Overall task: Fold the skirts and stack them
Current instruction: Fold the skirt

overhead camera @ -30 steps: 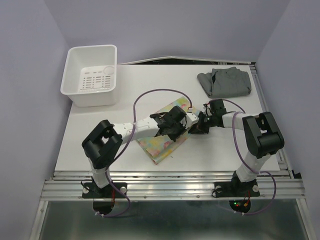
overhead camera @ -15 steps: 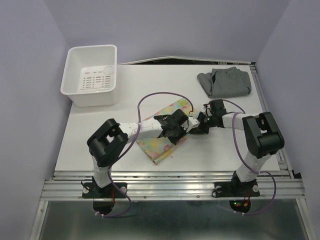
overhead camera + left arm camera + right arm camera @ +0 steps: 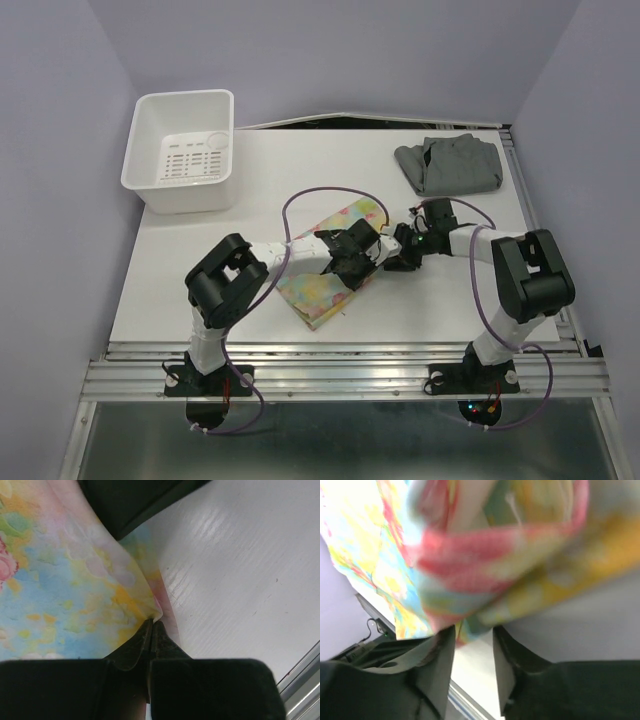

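Top external view: the flowered skirt [image 3: 322, 284] lies folded in the middle of the table [image 3: 190, 280], with the grey skirt [image 3: 449, 166] well apart at the far right. The left gripper [image 3: 151, 626] is pinched together on the flowered skirt's right edge. The right gripper [image 3: 473, 636] has its fingers apart, with cloth hanging between them. A white bin [image 3: 185, 197] sits far left.
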Motion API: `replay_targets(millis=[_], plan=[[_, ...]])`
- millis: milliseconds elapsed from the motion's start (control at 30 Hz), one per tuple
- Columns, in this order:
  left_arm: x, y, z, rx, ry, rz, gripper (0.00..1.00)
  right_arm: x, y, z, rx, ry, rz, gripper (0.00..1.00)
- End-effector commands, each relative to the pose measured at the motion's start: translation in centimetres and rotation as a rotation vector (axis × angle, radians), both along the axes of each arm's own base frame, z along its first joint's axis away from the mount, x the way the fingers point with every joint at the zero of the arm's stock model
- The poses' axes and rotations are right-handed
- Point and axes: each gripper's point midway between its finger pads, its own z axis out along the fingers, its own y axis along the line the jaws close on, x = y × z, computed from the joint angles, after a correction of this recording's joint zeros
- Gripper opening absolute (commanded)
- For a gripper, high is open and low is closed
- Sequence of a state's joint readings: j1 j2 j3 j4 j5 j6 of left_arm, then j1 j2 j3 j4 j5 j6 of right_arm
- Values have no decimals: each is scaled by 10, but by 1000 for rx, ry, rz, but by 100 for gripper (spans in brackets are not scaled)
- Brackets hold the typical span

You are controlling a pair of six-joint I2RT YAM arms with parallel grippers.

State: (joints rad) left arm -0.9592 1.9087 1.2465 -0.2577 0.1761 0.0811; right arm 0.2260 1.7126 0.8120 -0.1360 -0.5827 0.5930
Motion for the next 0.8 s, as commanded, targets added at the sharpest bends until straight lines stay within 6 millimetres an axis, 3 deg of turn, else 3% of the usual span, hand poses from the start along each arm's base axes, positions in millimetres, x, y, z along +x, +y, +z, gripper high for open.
replay_targets(millis=[0,167,300,433,533,667,767], plan=[[-6,-1,4,-32,21,-21,14,-4,-33,3,-101,32,-5,45],[-11,-6,6,-61,36,-57,18,5,-46,17,-67,14,-46,48],[-12,-6,3,-59,38,-68,21,23,-40,26,-37,-8,-52,54],[-13,-4,2,-53,37,-76,23,53,-38,35,-29,-63,-75,74],[-14,-2,1,-51,38,-76,24,61,-38,29,-36,-57,-81,78],[-13,-2,2,-49,30,-77,24,67,-44,9,-84,-38,-85,71],[-12,-1,4,-46,21,-81,24,65,-48,-6,-118,-33,-57,47]])
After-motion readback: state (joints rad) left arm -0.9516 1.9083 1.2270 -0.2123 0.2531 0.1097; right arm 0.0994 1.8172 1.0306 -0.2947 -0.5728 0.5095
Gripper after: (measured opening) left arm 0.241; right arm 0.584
